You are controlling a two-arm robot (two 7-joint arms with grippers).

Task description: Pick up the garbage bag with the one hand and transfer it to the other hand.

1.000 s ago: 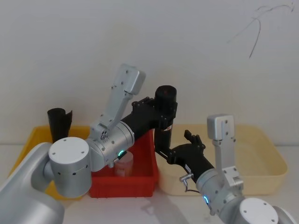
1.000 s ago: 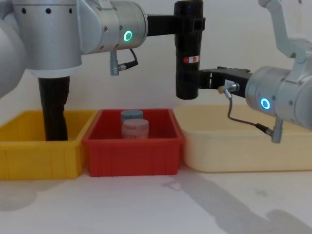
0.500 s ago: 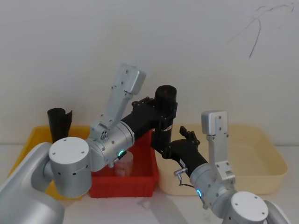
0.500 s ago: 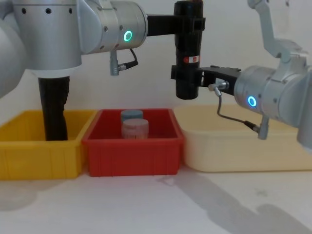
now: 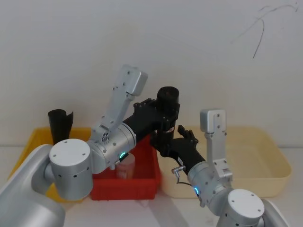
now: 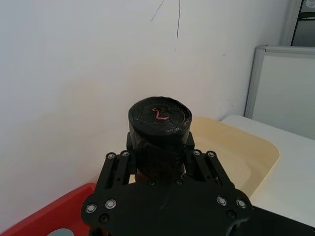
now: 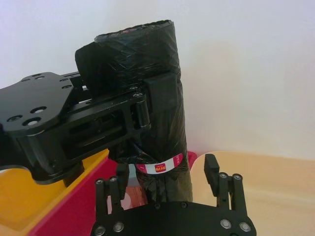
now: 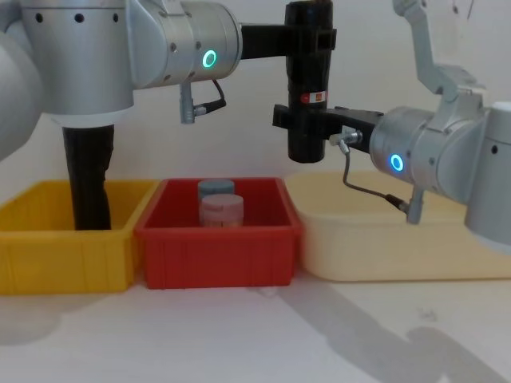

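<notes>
with the left pincer (image 8: 311, 38) pinching the bag (image 8: 309, 76) near its top, upright in the air over where the red bin (image 8: 215, 239) meets the cream bin (image 8: 383, 247), the right pincer (image 7: 167, 177), spread astride it just below the label (image 7: 160, 167), should clamp squarely and firmly before the left lets go.

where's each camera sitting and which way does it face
Head: up high, facing forward and down; both arms, garbage bag raised between them.
Chest: lower, facing across the red bin; both ringed arms.
Left wrist: behind left tool, facing the bag's top end.
Right wrist: behind right tool, facing the bag's label.
Wrist views share the left tool clamping the bag.
</notes>
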